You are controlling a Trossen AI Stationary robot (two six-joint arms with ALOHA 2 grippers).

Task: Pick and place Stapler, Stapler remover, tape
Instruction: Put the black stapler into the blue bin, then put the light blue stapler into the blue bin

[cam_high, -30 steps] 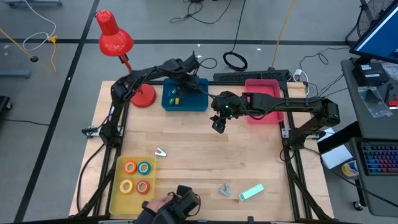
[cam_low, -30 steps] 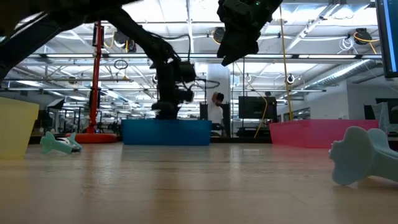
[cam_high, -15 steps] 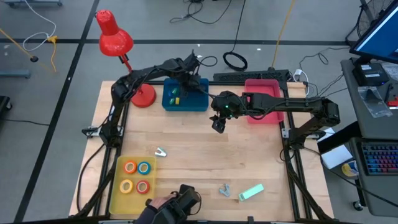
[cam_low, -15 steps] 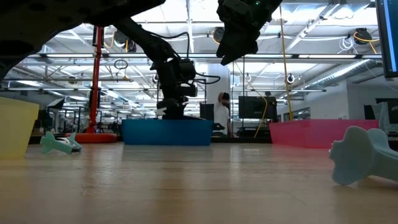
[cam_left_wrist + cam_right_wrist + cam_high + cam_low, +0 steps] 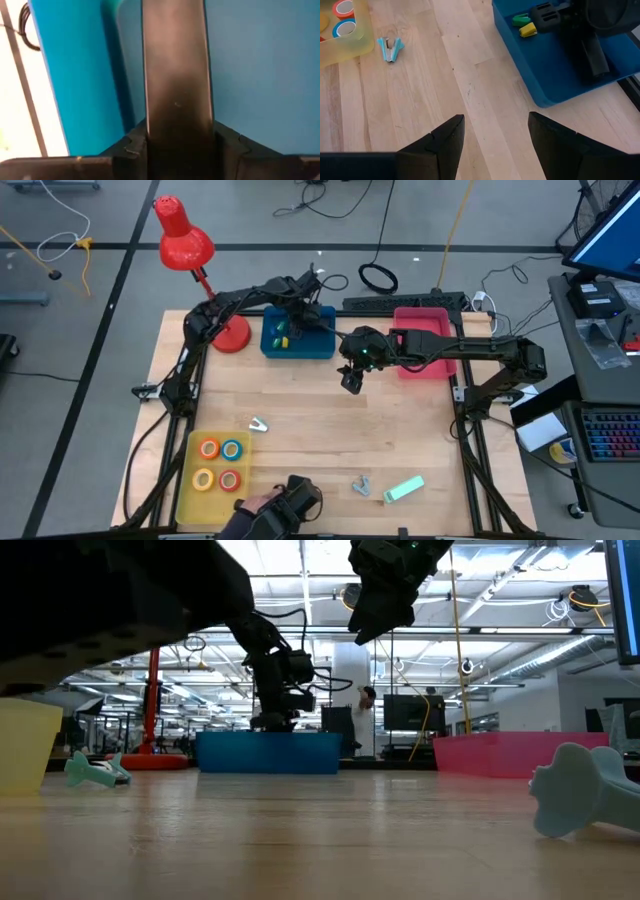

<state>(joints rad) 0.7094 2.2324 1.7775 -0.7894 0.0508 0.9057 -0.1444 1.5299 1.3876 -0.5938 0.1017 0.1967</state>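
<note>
left end effector (image 5: 290,320) sits in blue plastic bin (image 5: 320,345), grip state unclear; right end effector (image 5: 492,137) open over table; mint stapler (image 5: 404,489) looks rigid, light: grip mid-body across width.

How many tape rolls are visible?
4, all in the yellow tray: orange, blue, yellow, red. None seen elsewhere.

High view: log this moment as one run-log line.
left gripper over blue bin | right gripper above table, jaws open, empty | tape rolls in yellow tray
</note>
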